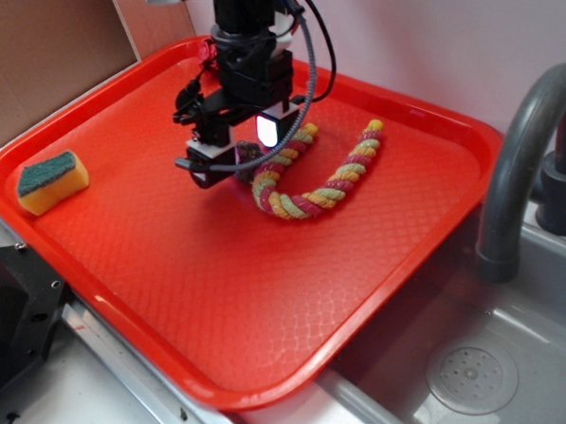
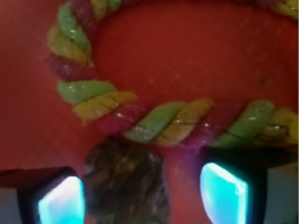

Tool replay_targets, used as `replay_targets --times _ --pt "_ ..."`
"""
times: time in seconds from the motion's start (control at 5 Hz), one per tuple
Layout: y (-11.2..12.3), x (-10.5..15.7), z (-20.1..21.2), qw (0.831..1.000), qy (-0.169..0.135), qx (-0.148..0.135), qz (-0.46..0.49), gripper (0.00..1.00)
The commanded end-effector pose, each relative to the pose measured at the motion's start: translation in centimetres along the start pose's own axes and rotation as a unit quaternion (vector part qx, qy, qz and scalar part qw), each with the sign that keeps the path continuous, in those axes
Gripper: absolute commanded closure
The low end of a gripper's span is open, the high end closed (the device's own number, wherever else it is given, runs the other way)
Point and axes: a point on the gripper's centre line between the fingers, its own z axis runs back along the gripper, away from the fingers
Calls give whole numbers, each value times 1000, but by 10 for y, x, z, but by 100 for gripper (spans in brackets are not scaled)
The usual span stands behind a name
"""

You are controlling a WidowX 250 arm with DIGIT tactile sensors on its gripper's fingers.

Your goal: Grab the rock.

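Note:
The rock (image 2: pixel 126 184) is a dark brown rough lump lying on the red tray (image 1: pixel 260 296). In the wrist view it fills the space between my gripper's (image 2: pixel 142 196) two glowing fingers, touching the left pad (image 2: pixel 60 200), with a gap of bare tray before the right pad (image 2: pixel 223 191). The gripper (image 1: pixel 234 154) is open and low over the tray's middle. In the exterior view only a small dark bit of the rock (image 1: pixel 247 152) shows between the fingers. The multicoloured twisted rope (image 1: pixel 313 180) curves just beyond the rock (image 2: pixel 154 119).
A yellow-green sponge (image 1: pixel 52 182) lies at the tray's left edge. A grey tap (image 1: pixel 528 149) and a sink (image 1: pixel 469 374) stand to the right. Brown board stands at the back left.

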Motion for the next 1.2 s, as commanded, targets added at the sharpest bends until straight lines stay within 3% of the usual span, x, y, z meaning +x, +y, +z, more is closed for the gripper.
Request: replay_targets --times 0.0,0.4,0.6,0.8,1.0 --pt "-7 22 -10 999 26 1 -19 100" --pt "-15 28 -18 999 39 0 -29 100" --pt "-12 16 5 998 34 20 56 100" --pt "-13 -11 54 979 43 66 186 100" --pt "-20 -28 101 942 56 104 313 100"
